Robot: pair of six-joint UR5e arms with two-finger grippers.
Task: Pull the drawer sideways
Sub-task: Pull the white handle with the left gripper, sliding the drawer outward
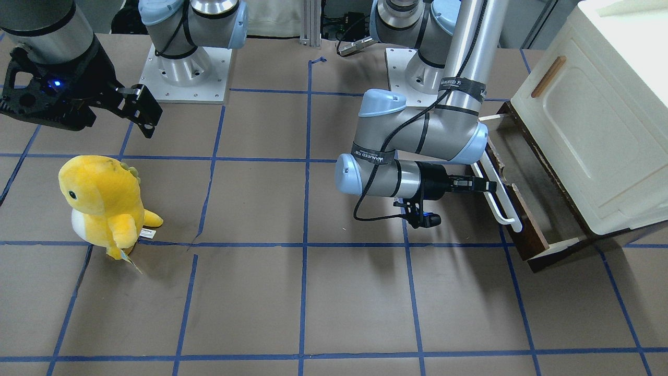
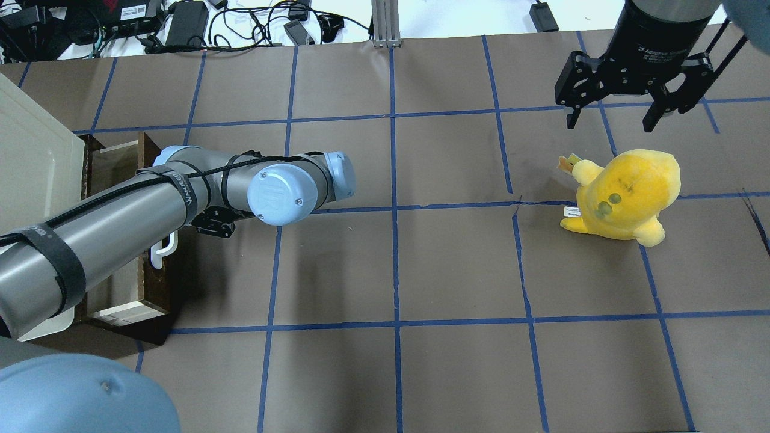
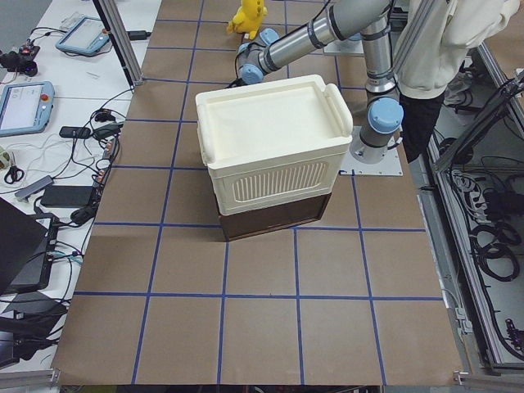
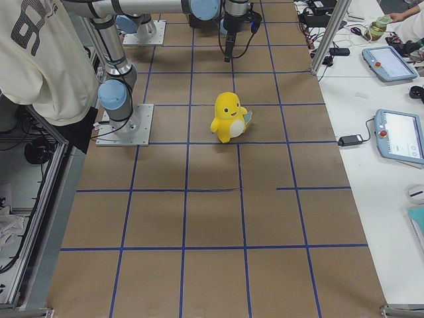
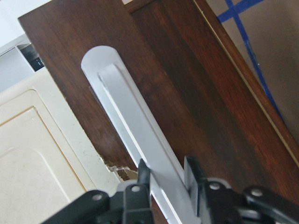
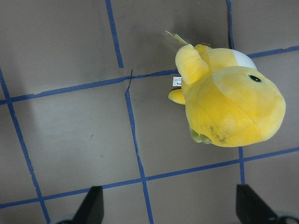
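The drawer (image 1: 527,209) has a dark brown front (image 5: 187,93), a long white bar handle (image 1: 498,196) and pale wood sides. It stands partly pulled out from under the cream-white cabinet (image 1: 589,115). My left gripper (image 1: 488,185) is shut on the white handle (image 5: 140,126), with a finger on each side of the bar in the left wrist view. In the overhead view the drawer (image 2: 120,240) lies mostly under my left arm. My right gripper (image 2: 625,114) hangs open and empty above the table, far from the drawer.
A yellow plush dinosaur (image 1: 102,201) sits on the brown blue-taped table (image 1: 313,292), below my right gripper; it also shows in the right wrist view (image 6: 229,102). A person in a white top (image 3: 446,41) stands beside the robot bases.
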